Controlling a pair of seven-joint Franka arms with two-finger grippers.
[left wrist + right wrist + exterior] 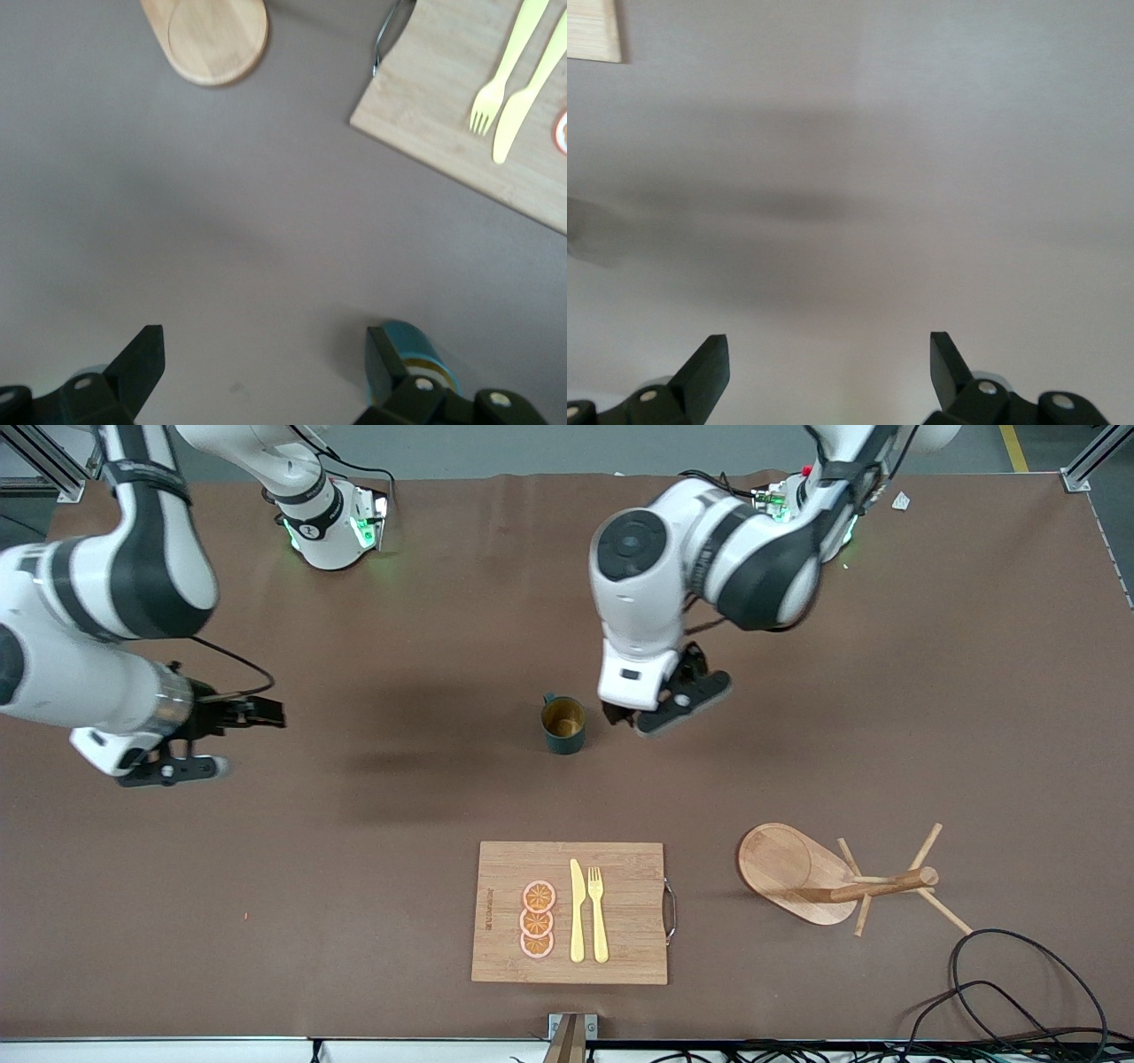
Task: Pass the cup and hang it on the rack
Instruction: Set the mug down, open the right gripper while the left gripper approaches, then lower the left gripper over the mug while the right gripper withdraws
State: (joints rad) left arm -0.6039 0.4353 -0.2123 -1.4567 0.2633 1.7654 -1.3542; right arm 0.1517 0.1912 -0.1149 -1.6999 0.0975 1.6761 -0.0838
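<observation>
The cup [563, 724], dark teal with a yellow inside, stands upright on the table at its middle. My left gripper [654, 713] is open and empty, high over the table just beside the cup, toward the left arm's end. In the left wrist view the cup [423, 352] shows just outside one of the fingers [383, 359] of the left gripper [263, 345]. The rack [797, 872] stands nearer the front camera, toward the left arm's end; its base shows in the left wrist view [217, 35]. My right gripper [232, 740] is open and empty over bare table [828, 350], and that arm is moving.
A bamboo cutting board [571, 912] with a yellow knife, a fork and orange slices lies near the front edge, beside the rack; it also shows in the left wrist view [443, 106]. Black cables [1019, 992] lie at the front corner by the rack.
</observation>
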